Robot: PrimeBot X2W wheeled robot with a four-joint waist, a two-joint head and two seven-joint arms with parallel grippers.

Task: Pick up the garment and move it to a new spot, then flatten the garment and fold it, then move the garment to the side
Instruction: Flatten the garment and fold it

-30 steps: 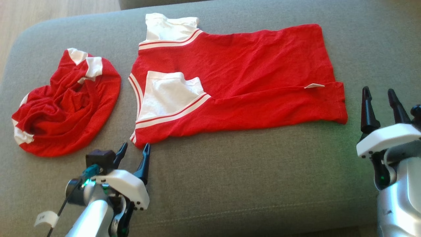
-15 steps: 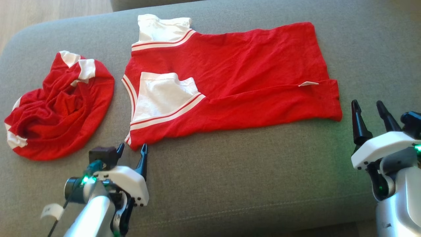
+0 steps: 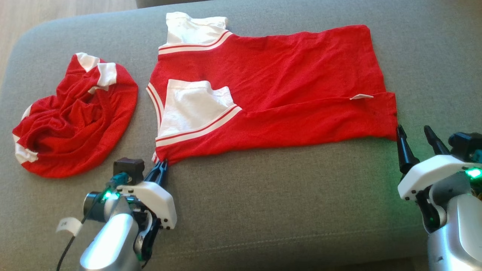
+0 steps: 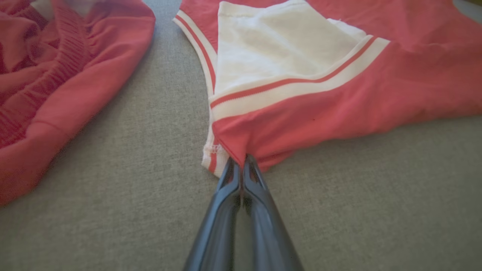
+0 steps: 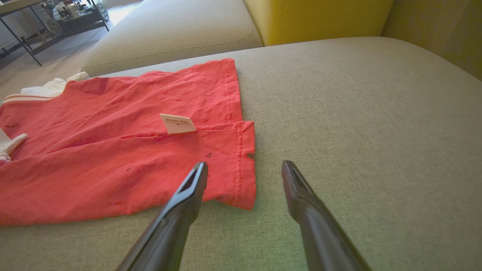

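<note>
The garment (image 3: 278, 86) is a red shirt with white sleeves and striped trim, spread flat on a grey sofa cushion (image 3: 263, 210). My left gripper (image 3: 161, 165) is shut on the garment's near left corner, and in the left wrist view the dark fingertips (image 4: 241, 165) pinch the red fabric (image 4: 339, 109) beside the striped hem. Over at the garment's near right corner my right gripper (image 3: 414, 133) stands open. In the right wrist view its fingers (image 5: 188, 195) straddle that hem corner (image 5: 244, 188), the left one over the cloth. A white label (image 5: 177, 123) sticks up from a seam.
A second red and white garment (image 3: 75, 120) lies crumpled in a heap at the left of the cushion. Wooden floor (image 3: 56, 11) shows beyond the far left edge. A yellow cushion (image 5: 320, 19) and another grey seat (image 5: 169, 30) lie behind.
My left gripper moved forward to the near left corner and shut on it. My right gripper advanced to the near right corner, still open. The head camera shifted slightly.
</note>
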